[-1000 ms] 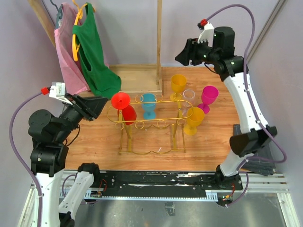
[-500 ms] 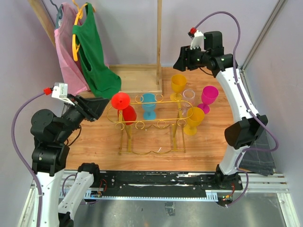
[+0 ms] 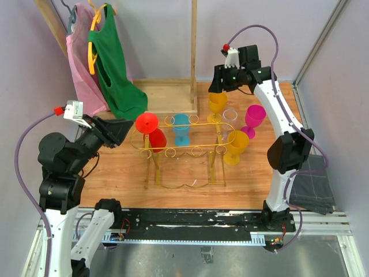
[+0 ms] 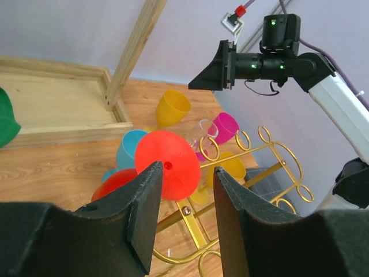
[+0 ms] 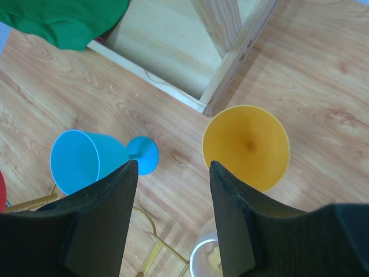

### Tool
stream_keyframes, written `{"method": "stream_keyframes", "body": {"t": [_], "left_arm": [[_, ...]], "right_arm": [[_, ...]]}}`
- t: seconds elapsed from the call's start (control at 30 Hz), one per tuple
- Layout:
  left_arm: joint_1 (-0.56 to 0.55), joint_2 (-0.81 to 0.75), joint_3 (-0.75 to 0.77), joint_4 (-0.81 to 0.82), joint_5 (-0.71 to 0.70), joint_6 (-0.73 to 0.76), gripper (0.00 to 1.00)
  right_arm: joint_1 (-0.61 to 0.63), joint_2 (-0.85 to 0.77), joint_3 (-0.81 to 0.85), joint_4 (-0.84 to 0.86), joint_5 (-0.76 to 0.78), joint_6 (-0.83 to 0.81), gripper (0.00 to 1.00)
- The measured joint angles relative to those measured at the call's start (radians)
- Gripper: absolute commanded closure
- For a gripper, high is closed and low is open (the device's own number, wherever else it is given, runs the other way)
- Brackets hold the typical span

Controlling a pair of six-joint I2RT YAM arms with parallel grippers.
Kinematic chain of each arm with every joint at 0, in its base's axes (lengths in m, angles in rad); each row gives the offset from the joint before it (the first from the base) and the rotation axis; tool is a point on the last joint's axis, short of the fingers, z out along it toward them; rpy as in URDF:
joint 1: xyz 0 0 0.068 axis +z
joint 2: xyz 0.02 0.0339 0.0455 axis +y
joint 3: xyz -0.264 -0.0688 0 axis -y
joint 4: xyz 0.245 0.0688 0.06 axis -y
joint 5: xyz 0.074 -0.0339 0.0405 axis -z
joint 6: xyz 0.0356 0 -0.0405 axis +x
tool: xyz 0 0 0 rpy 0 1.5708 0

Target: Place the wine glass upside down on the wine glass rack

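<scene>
While one rack (image 3: 190,143) holds one red glass (image 3: 155,140), five glasses (image 3: 217,101) stand nearby.

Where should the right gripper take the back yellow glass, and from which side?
Likely the rim of the back yellow glass, from above, one finger inside: it stands upright, mouth up, beneath the open right gripper, its wide bowl hiding the stem.

White-and-black arms (image 3: 283,113) — purple cables (image 3: 254,27)

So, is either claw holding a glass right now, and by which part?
Neither. The left gripper and the right gripper both stand open with nothing between their fingers.
</scene>
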Motion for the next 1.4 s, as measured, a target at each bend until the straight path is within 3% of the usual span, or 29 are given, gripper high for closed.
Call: {"method": "stream_keyframes", "body": {"t": [0.53,1.4], "left_arm": [[-0.006,0.002,-0.003,0.000,-0.004,0.000,0.54],[-0.006,-0.011,-0.018,0.000,-0.011,0.003,0.53]], "right_arm": [[0.071,0.024,0.000,-0.031,-0.082,-0.055,0.46],[0.243,0.024,-0.070,-0.085,-0.033,-0.162,0.47]]}}
